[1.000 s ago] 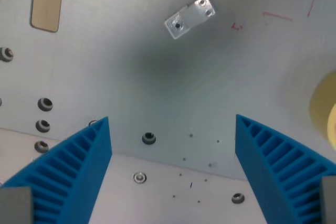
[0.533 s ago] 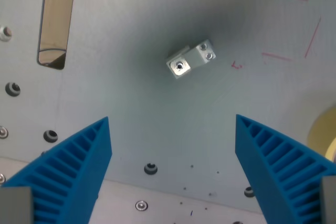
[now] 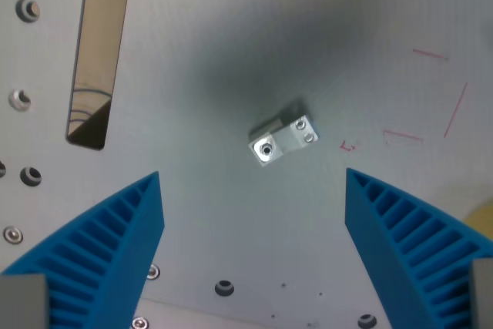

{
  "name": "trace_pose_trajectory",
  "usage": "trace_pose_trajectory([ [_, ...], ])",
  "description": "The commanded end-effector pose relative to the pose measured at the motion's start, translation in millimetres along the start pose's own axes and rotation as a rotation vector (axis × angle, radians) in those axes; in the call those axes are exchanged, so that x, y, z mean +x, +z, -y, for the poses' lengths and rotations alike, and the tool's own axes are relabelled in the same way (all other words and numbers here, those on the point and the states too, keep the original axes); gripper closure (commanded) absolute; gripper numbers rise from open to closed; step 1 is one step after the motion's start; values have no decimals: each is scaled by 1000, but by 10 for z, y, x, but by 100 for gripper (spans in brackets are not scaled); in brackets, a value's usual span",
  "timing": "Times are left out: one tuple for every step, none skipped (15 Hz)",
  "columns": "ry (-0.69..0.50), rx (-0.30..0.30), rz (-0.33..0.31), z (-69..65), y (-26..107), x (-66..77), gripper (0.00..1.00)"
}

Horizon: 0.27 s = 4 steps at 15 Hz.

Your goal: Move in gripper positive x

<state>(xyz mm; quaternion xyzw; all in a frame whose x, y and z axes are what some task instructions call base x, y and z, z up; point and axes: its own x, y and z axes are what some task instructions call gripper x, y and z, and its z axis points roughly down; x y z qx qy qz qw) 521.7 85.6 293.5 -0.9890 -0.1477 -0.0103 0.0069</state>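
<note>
Since a second ago the whole view has slid: our camera travelled, so the small metal bracket [image 3: 283,140] now sits lower, near centre, though it likely never moved. Our tool [image 3: 254,256] is spread wide and holds nothing, its ribbed blue fingers [image 3: 100,256] flanking the bracket from below. The worktop [image 3: 231,36] is matte grey plate, drilled, with a long slot [image 3: 98,55].

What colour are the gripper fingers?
Bright blue with ribbed inner faces, seen in the wrist view: fingers.
</note>
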Motion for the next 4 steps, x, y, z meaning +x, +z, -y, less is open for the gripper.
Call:
trace_pose_trajectory([
  [15, -12, 34, 21, -15, 182, 0],
  [15, -12, 34, 20, -14, 232, 0],
  [15, -12, 34, 19, -12, 282, 0],
  [15, -12, 34, 18, -10, 332, 0],
])
